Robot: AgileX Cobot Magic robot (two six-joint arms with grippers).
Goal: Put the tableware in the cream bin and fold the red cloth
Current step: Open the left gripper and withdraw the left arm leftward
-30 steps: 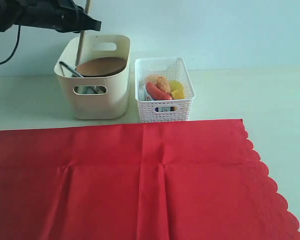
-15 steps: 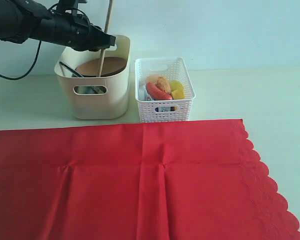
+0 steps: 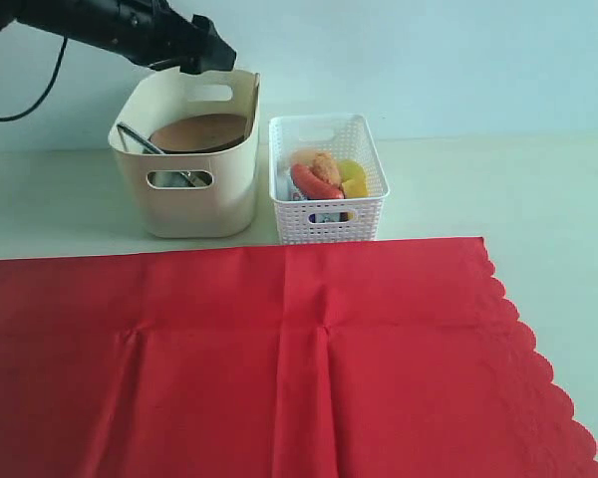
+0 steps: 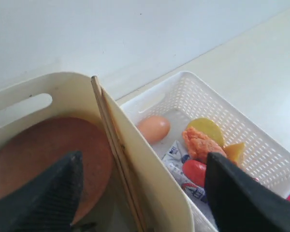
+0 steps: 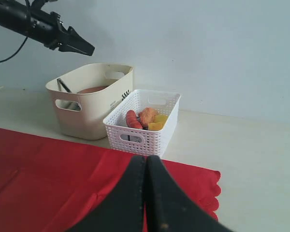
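Note:
My left gripper (image 3: 214, 55) hangs open just above the cream bin (image 3: 184, 189), near its back right corner, its jaws (image 4: 144, 155) spread wide with nothing between them. The wooden chopsticks (image 4: 113, 145) lean loose against the bin's inner wall, beside the round brown plate (image 4: 43, 154) (image 3: 201, 131). A slim silver utensil (image 3: 138, 137) rests at the bin's left side. Cup, bowl and spoon are hidden. The red cloth (image 3: 279, 358) lies spread flat in front. My right gripper (image 5: 146, 160) is shut and empty above the cloth (image 5: 48, 179).
The white lattice basket (image 3: 326, 214) stands right of the cream bin, holding an egg (image 4: 153, 128), lemon pieces, red and orange foods and a carton. The cloth's scalloped edge (image 3: 538, 358) runs down the right. Pale table surrounds it; a wall stands close behind.
The left gripper held the chopsticks upright over the bin; it has let them go into the bin, opened, and risen slightly. The right arm and the cloth have not moved.

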